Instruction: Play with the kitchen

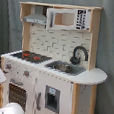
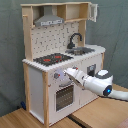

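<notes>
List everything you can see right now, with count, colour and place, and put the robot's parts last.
kitchen: one, white and light wood, standing on the tabletop, centre of both exterior views.
faucet: one, black, behind the sink.
sink: one, grey, in the countertop.
stove: one, black with red rings, beside the sink.
knobs: two, grey, on the front panel under the stove.
oven door: one, white with a dark window, below the knobs.
hood: one, grey, above the stove.
arm: one, white, reaching toward the knobs.
gripper: one, at the front panel.
</notes>
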Motion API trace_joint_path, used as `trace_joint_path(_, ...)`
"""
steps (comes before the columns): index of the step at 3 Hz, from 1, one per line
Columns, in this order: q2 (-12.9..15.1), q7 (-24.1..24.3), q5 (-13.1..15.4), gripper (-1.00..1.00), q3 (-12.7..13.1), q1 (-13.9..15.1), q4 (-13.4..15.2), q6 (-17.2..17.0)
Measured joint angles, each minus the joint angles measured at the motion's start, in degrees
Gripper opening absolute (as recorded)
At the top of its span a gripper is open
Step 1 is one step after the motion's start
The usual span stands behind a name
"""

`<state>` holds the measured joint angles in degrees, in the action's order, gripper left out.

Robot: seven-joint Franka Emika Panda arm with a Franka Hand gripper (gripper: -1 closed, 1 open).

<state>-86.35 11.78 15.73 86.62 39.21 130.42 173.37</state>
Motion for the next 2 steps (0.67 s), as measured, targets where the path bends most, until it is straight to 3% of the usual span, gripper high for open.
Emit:
trace_joint_path(1, -0.38, 4.7, 0.0, 1.0, 0.86, 3.06, -2.09, 0.33)
trace_joint_path(2, -0.39, 6.32, 0.0, 1.0, 0.92, 7.33, -6.1, 0.33)
